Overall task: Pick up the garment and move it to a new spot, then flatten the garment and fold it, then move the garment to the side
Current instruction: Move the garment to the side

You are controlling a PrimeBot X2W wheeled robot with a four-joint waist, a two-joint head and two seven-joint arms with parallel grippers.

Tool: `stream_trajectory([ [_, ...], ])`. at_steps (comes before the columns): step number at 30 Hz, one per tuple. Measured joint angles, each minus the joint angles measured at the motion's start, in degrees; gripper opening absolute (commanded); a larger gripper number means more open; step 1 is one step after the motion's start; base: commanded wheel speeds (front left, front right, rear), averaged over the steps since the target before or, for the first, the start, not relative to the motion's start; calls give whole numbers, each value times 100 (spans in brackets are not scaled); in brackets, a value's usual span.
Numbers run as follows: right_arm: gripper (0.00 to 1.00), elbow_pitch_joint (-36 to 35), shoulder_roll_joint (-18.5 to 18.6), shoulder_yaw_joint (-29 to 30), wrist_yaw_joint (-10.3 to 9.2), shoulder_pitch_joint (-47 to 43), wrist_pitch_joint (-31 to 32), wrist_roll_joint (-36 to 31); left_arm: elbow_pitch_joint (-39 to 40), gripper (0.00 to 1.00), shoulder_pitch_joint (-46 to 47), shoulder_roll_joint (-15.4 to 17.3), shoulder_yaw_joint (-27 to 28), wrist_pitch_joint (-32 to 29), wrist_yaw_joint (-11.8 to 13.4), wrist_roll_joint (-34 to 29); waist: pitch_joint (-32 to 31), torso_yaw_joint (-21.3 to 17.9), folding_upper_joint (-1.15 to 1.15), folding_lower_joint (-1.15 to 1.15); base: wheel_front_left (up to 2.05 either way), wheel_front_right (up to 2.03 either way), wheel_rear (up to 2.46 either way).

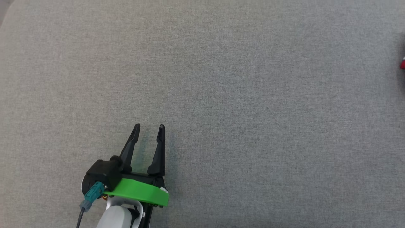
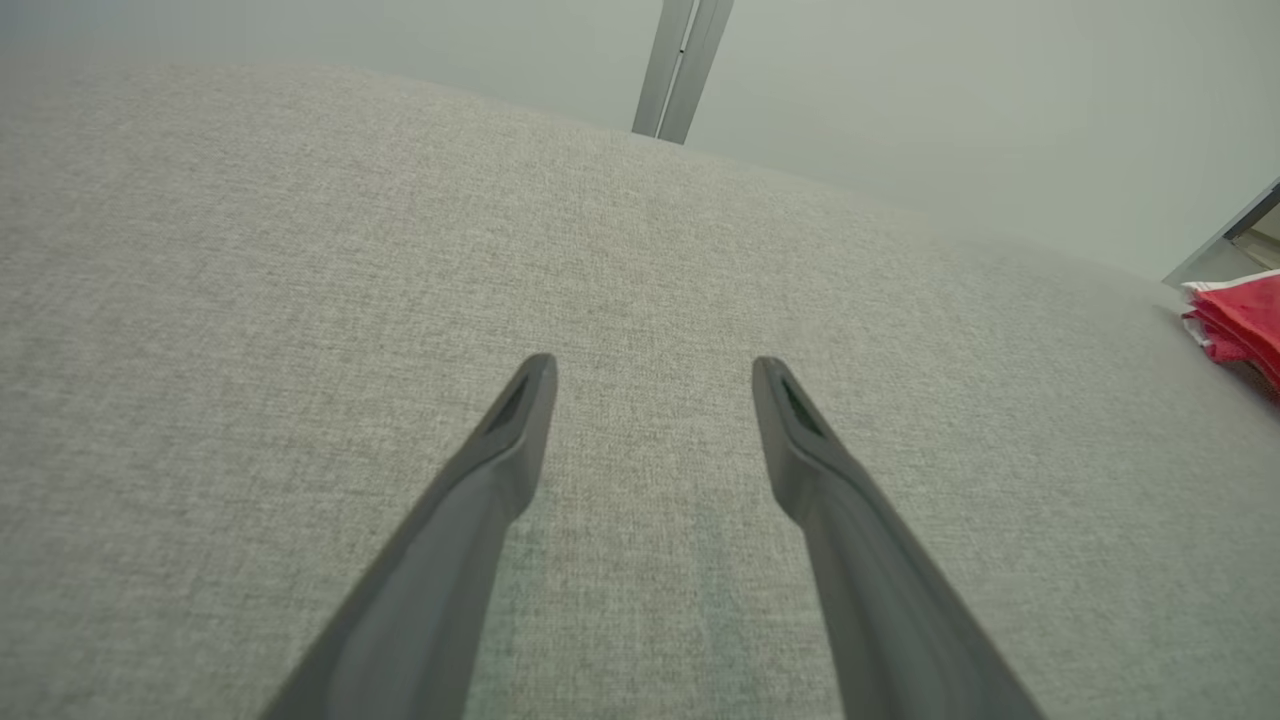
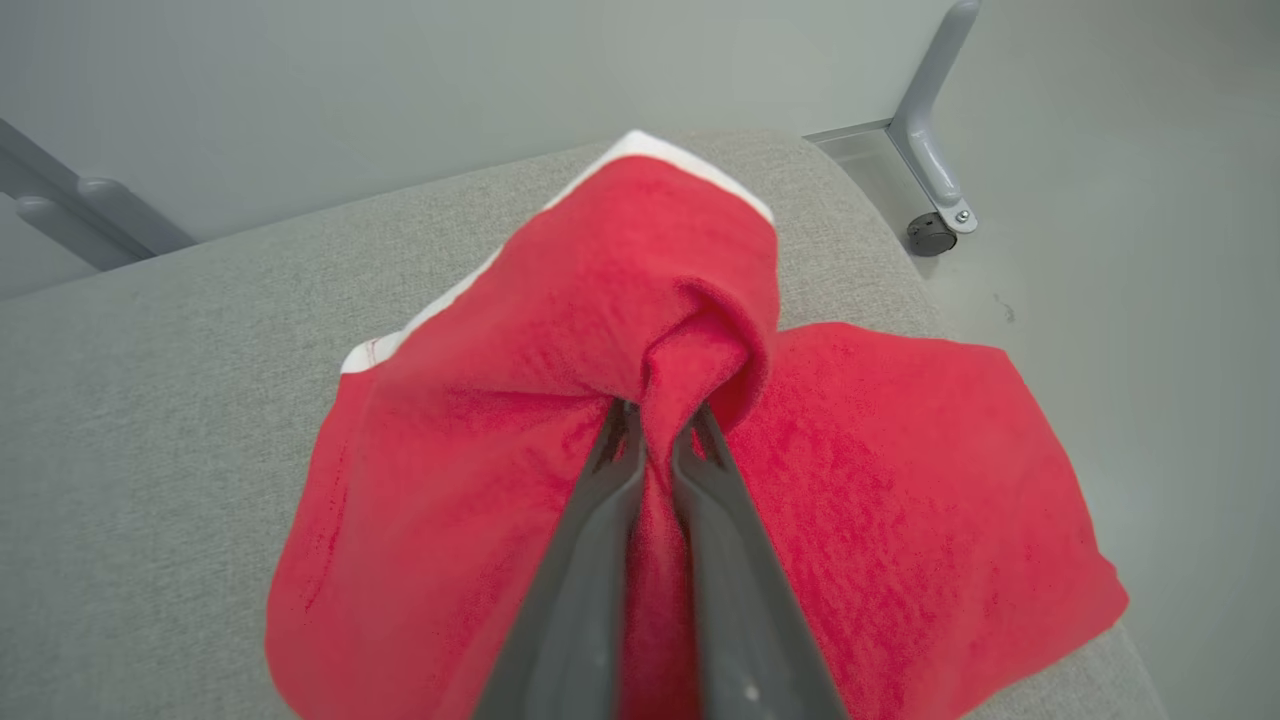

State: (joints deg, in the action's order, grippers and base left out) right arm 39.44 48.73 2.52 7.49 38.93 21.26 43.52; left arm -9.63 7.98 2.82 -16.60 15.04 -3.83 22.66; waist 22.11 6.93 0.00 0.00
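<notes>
The right gripper (image 3: 662, 415) is closed tight on the garment (image 3: 480, 400). Its two dark fingers stand almost together and pinch a raised fold of the red cloth between them, so the cloth makes a small peak around the tips. The garment is red and fleecy, with a white band (image 3: 690, 160) along its far edge and a thin red line of stitches near one end of that band. It lies on the gray cloth surface (image 3: 150, 400) near a rounded corner, and its right part reaches the edge of the surface. Beyond this corner are a pale floor (image 3: 1150, 200) and a gray metal leg (image 3: 930, 120) with a small dark wheel (image 3: 930, 233). The left gripper (image 1: 149, 126) is wide open and holds nothing. In the head view it is at the lower left over the bare gray surface, with a green ring (image 1: 139, 191) behind the fingers and a teal plug (image 1: 94, 193) at its side. A small bit of red at the right edge of the head view is probably the garment (image 1: 402, 64), but it is too small to be sure. In the left wrist view the spread fingers (image 2: 480, 510) point over the surface. There the garment (image 2: 1240, 320) lies in layers at the far right, well apart from the left gripper.
</notes>
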Motion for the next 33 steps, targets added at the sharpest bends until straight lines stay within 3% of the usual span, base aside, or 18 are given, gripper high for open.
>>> stream_trajectory([
  [4,0,333,185,182,1,9,282,-220,-48,100,21,-2,82,1,-30,-9,177,-23,0,0,0,0,0],
  [5,16,419,209,257,2,13,214,-315,-55,100,21,-2,120,1,-30,-8,197,-20,0,0,0,0,0],
  [6,100,565,231,410,3,40,62,-461,-70,100,17,1,165,0,-31,30,213,-13,0,0,0,0,0],
  [10,100,989,235,821,1,125,-792,-1010,-127,100,-7,-3,202,1,-115,163,169,13,0,0,0,0,0],
  [13,100,1129,47,811,0,-15,-959,-1263,-183,100,-98,-1,247,1,-129,205,62,5,0,0,0,0,0],
  [19,100,542,-324,694,-1,-454,-2095,-1668,-253,100,-376,-4,483,1,-125,305,-262,-88,0,0,0,0,0],
  [26,100,-606,-1605,409,2,-1595,-3221,-2075,-434,100,-1084,-3,882,0,-166,578,-885,-275,0,0,0,0,0],
  [33,100,-1835,-2997,322,4,-3116,-3604,-2852,-348,100,-1552,-5,1407,1,62,159,-1674,-394,0,-1,0,0,0],
])
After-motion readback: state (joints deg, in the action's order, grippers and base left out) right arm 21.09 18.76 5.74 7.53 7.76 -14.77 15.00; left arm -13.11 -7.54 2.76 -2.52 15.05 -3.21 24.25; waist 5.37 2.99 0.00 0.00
